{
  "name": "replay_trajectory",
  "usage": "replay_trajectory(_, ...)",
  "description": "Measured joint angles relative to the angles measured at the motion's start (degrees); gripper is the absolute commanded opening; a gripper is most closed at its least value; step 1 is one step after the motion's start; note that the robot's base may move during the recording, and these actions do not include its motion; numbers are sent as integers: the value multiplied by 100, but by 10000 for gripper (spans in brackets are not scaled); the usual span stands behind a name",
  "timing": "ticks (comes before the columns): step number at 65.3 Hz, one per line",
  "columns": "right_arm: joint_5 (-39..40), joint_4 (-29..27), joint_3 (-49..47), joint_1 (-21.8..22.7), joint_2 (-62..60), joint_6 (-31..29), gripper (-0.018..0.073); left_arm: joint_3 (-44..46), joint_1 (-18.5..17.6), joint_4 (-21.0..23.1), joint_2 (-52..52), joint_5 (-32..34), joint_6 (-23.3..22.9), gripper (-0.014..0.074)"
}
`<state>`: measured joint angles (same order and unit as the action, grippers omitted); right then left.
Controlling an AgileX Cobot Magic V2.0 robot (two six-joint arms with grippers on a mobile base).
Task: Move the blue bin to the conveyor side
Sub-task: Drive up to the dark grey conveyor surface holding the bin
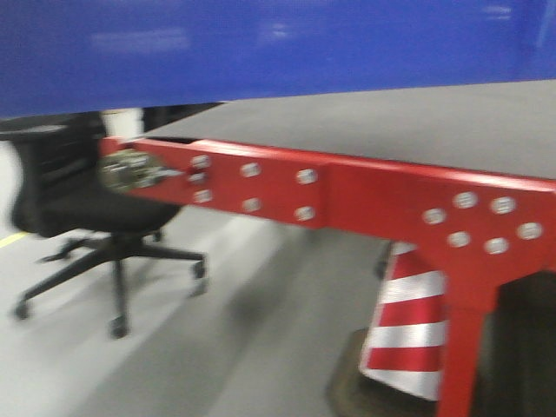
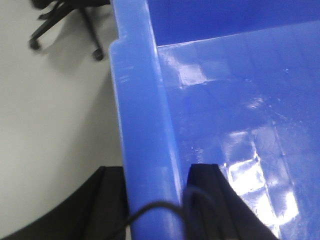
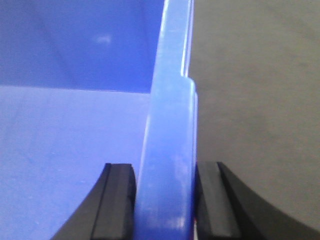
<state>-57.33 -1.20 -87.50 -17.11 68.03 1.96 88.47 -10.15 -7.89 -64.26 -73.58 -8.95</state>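
My right fingers (image 3: 117, 200) are clamped on the thick top rim of the blue bin (image 3: 170, 125), one pad inside the wall and one outside, both flat against the plastic with no gap. My left fingers (image 2: 207, 185) sit the same way on the opposite rim, closed onto it, with a thin black cable (image 2: 150, 207) looping across in front.

The bin reads as stiff, glossy plastic. It shows empty in both wrist views, so I judge it light for its size but bulky and slick under the pads. The rim is the sensible hold, since it is the thickest part. With only two narrow pinches, any uneven lift could let it twist or slide.

Outward from the right side lies the dark grey conveyor (image 3: 250, 100); off the left side I see pale floor (image 2: 50, 125). In the blurred front view the bin spans the top, over the belt's near edge, above the red frame (image 1: 365, 195). I cannot tell whether it rests on the belt. An office chair (image 1: 78, 208) and a striped cone (image 1: 408, 321) stand below.
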Motion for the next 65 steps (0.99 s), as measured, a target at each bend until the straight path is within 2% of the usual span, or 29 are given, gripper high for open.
replay_trajectory(27, 0, 0, 0, 0, 0, 0, -79, 0, 0, -20, 0, 0, 0, -16)
replay_trajectory(65, 11, -58, 0, 0, 0, 0, -79, 0, -11, -323, 0, 20, 0, -16)
